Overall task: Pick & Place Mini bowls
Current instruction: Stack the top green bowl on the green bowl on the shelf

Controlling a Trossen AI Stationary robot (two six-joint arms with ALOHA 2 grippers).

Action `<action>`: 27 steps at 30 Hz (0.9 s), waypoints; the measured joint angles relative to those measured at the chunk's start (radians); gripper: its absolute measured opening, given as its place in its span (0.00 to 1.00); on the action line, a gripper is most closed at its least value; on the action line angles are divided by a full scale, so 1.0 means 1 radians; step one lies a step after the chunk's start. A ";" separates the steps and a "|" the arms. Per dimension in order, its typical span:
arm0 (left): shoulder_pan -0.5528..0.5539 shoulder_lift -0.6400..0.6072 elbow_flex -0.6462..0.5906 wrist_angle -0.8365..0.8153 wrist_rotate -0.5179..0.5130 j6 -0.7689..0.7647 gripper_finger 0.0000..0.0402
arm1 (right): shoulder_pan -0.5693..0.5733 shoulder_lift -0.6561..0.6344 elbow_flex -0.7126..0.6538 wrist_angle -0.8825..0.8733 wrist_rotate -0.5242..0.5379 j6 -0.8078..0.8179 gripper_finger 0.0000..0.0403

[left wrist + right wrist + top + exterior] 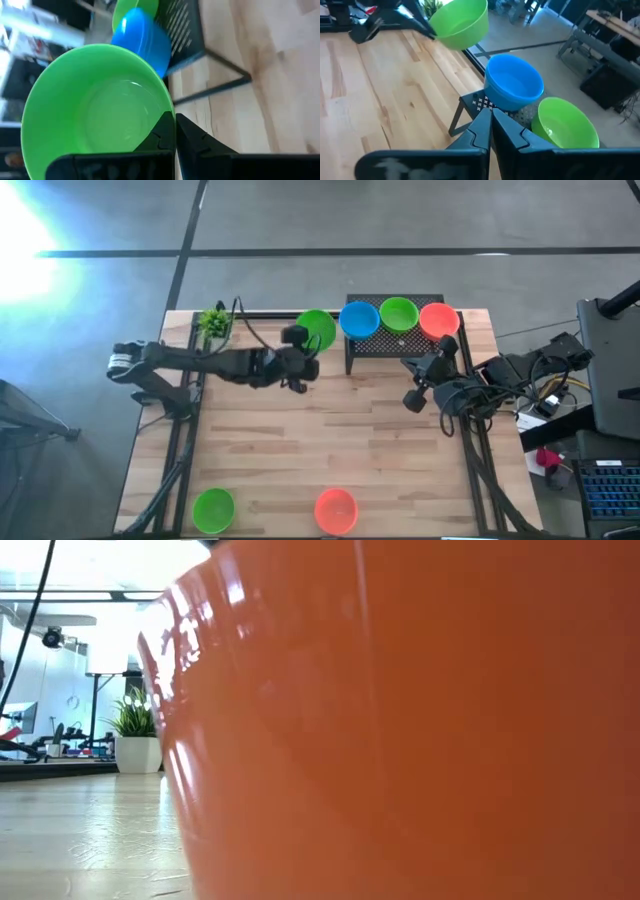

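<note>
Six mini bowls show from above on a light wood-plank worktop (330,440) over grey concrete floor; worktop also has a potted plant (135,735). Left end effector (305,352) is clenched on the rim of a green bowl (318,328), held off the wood just beside the black mesh rack (395,345). On the rack, just past that bowl, sit a blue bowl (359,319), another green bowl (398,312) and an orange-red bowl (438,319) in a row, all empty as far as seen. Right end effector (415,397) is clenched on nothing, near the rack's right end. Wide bare wood lies between both end effectors and the near edge, where a green bowl (213,509) and orange-red bowl (336,510) sit well apart. Small leafy plant (213,323) at far-left corner, behind left arm.
</note>
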 joint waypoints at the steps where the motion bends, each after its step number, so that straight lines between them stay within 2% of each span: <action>1: -0.017 0.006 0.000 0.014 -0.014 0.018 0.00 | 0.000 0.002 0.000 0.011 0.000 -0.020 0.04; 15: -0.115 0.070 0.000 0.121 -0.096 0.145 0.00 | -0.002 0.100 -0.004 0.315 0.002 -0.386 0.30; 19: -0.137 0.095 0.004 0.142 -0.140 0.179 0.00 | -0.010 0.139 -0.004 0.403 0.004 -0.459 0.33; 27: -0.182 0.118 0.017 0.146 -0.183 0.206 0.00 | -0.074 0.222 -0.003 0.497 0.015 -0.461 0.35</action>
